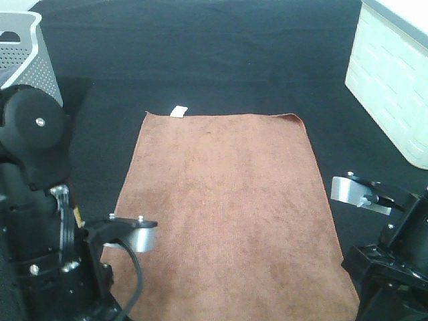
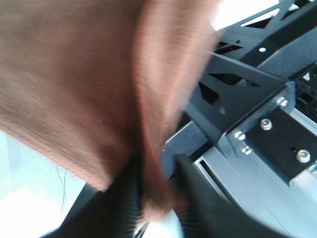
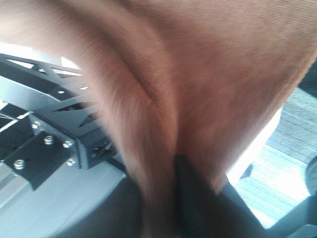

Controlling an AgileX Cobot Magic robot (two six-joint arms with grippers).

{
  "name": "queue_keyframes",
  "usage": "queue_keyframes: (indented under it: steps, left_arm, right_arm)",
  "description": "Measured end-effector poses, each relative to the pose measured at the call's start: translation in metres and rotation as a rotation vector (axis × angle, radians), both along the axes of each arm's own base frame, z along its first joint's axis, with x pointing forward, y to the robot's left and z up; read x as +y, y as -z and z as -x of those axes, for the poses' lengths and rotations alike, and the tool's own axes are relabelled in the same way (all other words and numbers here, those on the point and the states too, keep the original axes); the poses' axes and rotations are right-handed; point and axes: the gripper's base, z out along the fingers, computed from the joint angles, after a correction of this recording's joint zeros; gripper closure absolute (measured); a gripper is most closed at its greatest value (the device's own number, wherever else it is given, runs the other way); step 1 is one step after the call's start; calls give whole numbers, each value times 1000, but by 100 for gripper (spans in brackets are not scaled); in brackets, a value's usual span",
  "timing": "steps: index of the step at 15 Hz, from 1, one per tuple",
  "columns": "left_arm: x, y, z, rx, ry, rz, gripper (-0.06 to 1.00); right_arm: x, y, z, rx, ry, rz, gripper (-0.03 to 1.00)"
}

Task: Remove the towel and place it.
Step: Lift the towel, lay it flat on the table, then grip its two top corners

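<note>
Lying flat mid-frame on the black tabletop is one rectangular brown terry towel with one white tag. Blurred cloth hangs between the left gripper's two ribbed fingers and over the right gripper. Whether either one grips it is unclear.

Open tabletop beyond the towel lies between basket and white crate.
</note>
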Motion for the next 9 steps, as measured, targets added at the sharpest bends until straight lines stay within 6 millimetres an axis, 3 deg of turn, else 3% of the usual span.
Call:
queue_keyframes:
  steps: [3, 4, 9]
  left_arm:
    - [-18, 2, 14, -42, 30, 10, 40]
    - [-20, 2, 16, -42, 20, 3, 35]
    - [-20, 2, 18, -32, -2, -28, 32]
  right_arm:
    - [1, 0, 0, 2, 12, -11, 41]
    - [1, 0, 0, 2, 12, -11, 37]
    - [2, 1, -4, -36, 28, -5, 33]
